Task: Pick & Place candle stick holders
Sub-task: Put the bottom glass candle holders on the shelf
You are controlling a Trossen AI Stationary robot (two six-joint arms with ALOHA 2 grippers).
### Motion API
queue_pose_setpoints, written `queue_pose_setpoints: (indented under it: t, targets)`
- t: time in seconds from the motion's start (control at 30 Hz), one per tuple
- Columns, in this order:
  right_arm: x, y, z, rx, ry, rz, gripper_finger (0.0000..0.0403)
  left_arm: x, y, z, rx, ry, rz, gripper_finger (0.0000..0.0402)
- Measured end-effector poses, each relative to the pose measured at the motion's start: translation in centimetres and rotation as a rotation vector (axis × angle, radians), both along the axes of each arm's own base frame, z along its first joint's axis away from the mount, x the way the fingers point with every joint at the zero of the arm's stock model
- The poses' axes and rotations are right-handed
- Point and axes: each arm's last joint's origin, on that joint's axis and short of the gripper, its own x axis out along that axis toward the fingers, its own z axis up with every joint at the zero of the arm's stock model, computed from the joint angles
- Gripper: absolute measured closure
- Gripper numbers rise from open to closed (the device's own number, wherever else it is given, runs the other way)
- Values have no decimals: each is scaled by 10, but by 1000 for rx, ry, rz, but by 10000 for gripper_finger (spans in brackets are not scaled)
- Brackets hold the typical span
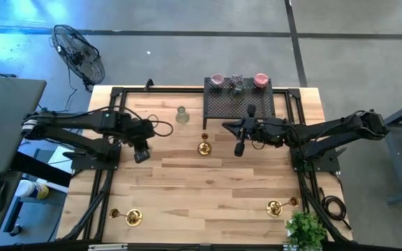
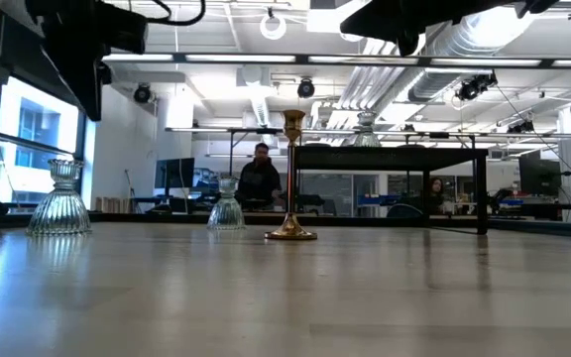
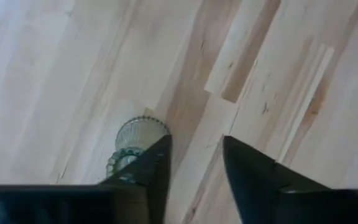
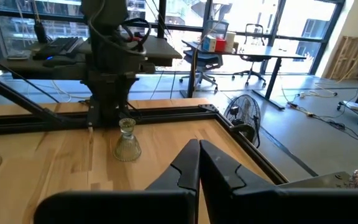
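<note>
1. We held our left gripper (image 1: pixel 142 156) spread and empty over the bench's left half.
2. Our right gripper (image 1: pixel 239 148), pressed together, hung beside the rack (image 1: pixel 239 104).
3. A brass holder (image 1: pixel 204 147) stood mid-bench, a clear glass holder (image 1: pixel 181 115) nearer the far edge.
4. We judged the next grasp pending: spread, descend, pinch the stem.

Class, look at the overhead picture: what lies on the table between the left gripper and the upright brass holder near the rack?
Nothing: in the high view only bare wood separates the left gripper from the brass holder.

Shiny brass candlestick (image 2: pixel 291 177), ribbed clear glass cup (image 2: pixel 59 199), seemingly matt wooden table (image 2: pixel 285 297).
</note>
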Motion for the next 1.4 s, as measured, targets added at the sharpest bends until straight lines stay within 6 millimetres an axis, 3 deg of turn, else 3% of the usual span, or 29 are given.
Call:
queue_pose_setpoints:
  t: [0.23,0.47,0.67,1.03,1.2,1.4]
  targets:
    - [0,0,-2,3,18,5,401,0,2,1,47,97,93,152]
    - [0,0,-2,1,25,6,401,-6,18,-21,42,176,178,93]
    - [0,0,-3,0,28,11,401,-10,32,-29,28,203,212,90]
    - [0,0,-3,-1,30,12,401,-12,32,-63,-26,260,207,90]
    - [0,0,-3,-1,33,12,401,-9,33,-66,-13,242,202,90]
    - [0,0,-3,-1,33,12,401,-7,33,-66,-12,220,175,130]
